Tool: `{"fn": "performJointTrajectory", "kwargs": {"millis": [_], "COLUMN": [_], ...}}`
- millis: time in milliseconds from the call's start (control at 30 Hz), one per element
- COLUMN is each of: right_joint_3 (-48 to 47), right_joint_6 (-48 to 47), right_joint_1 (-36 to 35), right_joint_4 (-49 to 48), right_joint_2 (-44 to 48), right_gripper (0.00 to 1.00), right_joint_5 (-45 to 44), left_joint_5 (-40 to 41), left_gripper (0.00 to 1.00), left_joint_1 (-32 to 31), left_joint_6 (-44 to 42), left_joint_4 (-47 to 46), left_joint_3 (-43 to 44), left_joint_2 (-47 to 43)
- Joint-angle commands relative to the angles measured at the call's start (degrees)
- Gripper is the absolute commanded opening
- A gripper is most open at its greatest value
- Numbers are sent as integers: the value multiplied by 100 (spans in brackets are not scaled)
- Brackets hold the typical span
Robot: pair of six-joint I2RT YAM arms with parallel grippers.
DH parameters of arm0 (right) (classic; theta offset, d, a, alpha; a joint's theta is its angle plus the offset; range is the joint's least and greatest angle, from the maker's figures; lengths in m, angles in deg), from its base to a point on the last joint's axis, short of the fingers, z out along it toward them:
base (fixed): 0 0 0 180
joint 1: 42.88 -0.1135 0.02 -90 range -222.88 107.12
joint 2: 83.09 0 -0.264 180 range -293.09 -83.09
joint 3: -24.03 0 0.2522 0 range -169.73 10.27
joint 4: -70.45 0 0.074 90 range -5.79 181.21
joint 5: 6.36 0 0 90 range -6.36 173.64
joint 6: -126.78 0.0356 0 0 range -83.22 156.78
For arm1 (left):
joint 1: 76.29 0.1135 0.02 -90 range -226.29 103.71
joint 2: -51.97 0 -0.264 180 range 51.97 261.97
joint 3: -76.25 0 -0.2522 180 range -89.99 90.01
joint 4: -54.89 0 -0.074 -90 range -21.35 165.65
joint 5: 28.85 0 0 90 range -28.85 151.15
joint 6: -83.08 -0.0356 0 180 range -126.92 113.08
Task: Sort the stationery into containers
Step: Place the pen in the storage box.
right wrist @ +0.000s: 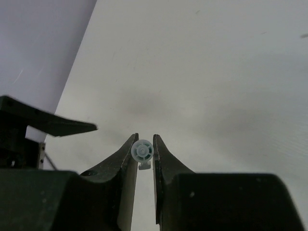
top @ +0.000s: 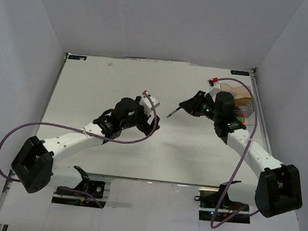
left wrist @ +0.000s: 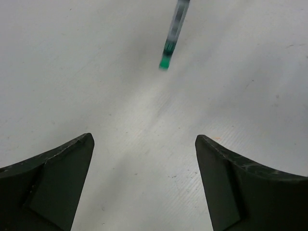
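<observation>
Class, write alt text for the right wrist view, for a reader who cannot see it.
The right end effector is shut on a pen, seen end-on as a pale round end with a small clip. Beyond it lies the white table, with a wall at upper left.

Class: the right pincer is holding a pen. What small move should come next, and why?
Probably swing the right pincer back toward the amber tray, carrying the green-tipped pen over it. That pincer is shut on the pen, which points toward the middle of the table, away from the tray. The left pincer is open and holds nothing.
</observation>
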Motion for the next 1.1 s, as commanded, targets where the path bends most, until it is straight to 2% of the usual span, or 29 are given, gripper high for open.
{"fn": "performJointTrajectory", "kwargs": {"millis": [0,67,133,167,233,267,367,467,700,967,1067], "right_joint_3": [8,-88,-264,-325,-510,-589,-923,-1318,-2258,-2365,-2470], "right_joint_6": [-371,-669,-828,-881,-899,-908,-899,-855,-908,-855,-917], "right_joint_1": [1017,1752,2247,2789,3232,3617,4163,4437,4500,4491,4491], "right_joint_4": [241,557,734,804,840,875,919,910,1183,1033,1147], "right_joint_2": [316,334,265,229,46,-34,-420,-842,-1959,-2803,-3040], "right_gripper": [13,13,12,12,12,12,12,12,14,19,26], "right_joint_5": [-50,-32,-15,20,90,108,196,266,486,750,846], "left_joint_5": [799,1230,1319,1310,1205,1196,1240,1284,1187,1099,1082], "left_gripper": [98,98,98,98,98,98,98,98,98,98,98], "left_joint_1": [55,239,476,747,1187,1303,1549,1611,1638,1664,1664], "left_joint_6": [217,550,735,945,1130,1184,1228,1210,1193,1202,1202], "left_joint_4": [49,286,488,584,664,673,621,612,629,621,620], "left_joint_3": [161,301,398,477,530,539,504,452,469,487,478], "left_joint_2": [107,177,292,318,336,336,231,125,178,239,239]}}
